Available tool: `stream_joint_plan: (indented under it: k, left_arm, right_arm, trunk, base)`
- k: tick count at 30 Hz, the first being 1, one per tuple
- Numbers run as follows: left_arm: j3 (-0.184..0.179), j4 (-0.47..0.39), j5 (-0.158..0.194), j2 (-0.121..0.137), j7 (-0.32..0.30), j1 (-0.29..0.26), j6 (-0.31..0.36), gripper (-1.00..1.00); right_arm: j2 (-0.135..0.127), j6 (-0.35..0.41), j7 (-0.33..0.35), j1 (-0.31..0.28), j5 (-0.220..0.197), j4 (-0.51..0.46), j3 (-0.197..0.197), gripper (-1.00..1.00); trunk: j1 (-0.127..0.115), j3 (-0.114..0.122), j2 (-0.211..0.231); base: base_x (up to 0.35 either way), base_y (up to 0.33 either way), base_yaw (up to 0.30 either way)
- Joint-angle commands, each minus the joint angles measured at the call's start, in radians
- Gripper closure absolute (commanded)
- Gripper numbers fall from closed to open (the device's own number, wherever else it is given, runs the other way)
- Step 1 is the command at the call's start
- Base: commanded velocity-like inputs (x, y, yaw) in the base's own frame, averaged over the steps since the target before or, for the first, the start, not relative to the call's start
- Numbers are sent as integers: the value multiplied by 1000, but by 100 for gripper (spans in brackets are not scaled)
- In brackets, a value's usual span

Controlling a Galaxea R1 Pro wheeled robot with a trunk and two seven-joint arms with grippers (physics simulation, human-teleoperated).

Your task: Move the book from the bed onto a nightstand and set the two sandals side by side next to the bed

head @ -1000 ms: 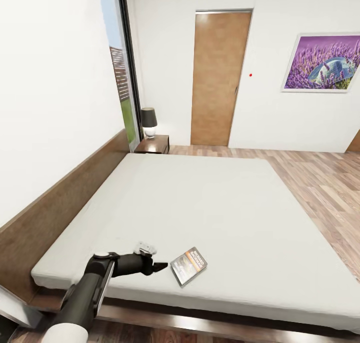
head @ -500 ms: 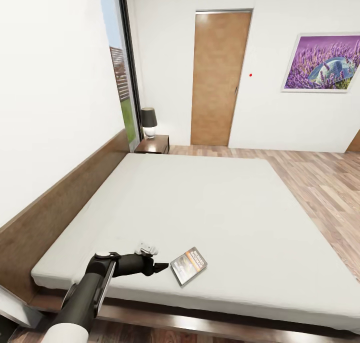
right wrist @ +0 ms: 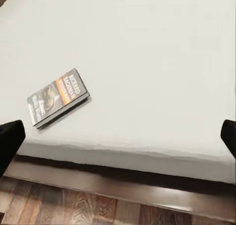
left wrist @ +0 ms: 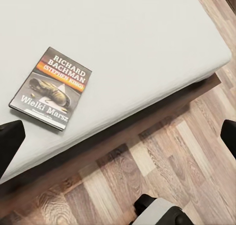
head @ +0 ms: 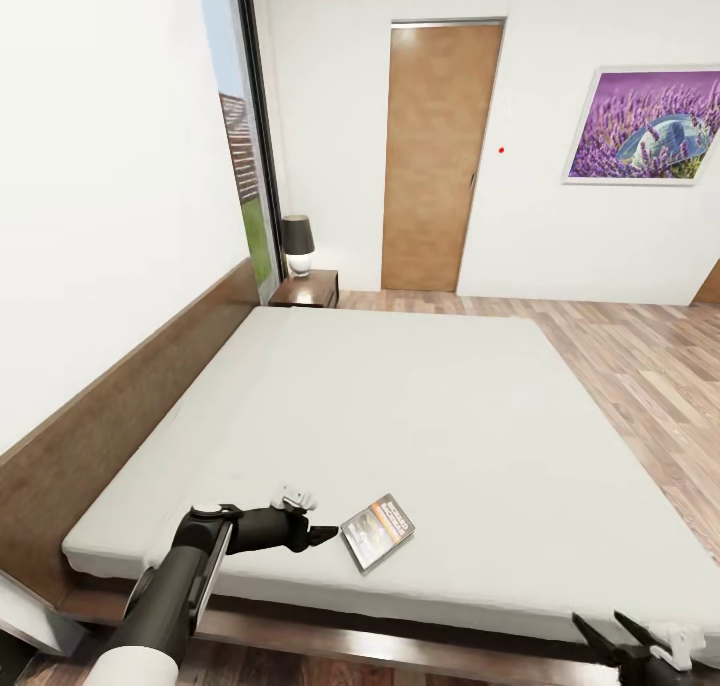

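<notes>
Head view: book (head: 377, 531) lies flat, angled diagonally.

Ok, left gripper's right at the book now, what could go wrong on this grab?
The book lies flat on the bed, so the open left gripper may just push the thin cover along instead of getting under it. It also sits near the mattress edge, so a shove could slide it off. The nightstand is far across the bed.
</notes>
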Motion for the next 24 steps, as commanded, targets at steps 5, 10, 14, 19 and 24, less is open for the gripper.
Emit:
stream_joint_plan:
  k: [5,10,14,19,24]
  left_arm:
    - [4,-1,-7,-2,-9,-1,7,-100]
    - [4,-1,-7,-2,-9,-1,7,-100]
    - [4,-1,-7,-2,-9,-1,7,-100]
    - [4,-1,-7,-2,-9,-1,7,-100]
    - [2,-1,-7,-3,-9,-1,7,-100]
  right_arm:
    - [7,80,17,-1,10,-344,-23,-100]
    - [20,336,14,-1,10,-634,-41,-100]
    - [27,413,-52,-3,12,-676,-60,-100]
    - [27,344,-423,-9,13,-505,-52,-100]
    - [27,179,-701,-17,15,-406,61,-100]
  trunk:
    - [0,-2,-2]
    - [0,-2,-2]
    - [0,-2,-2]
    - [0,-2,-2]
    - [0,-2,-2]
  base:
    - [0,0,0]
    - [0,0,0]
    - [0,0,0]
    - [0,0,0]
    - [0,0,0]
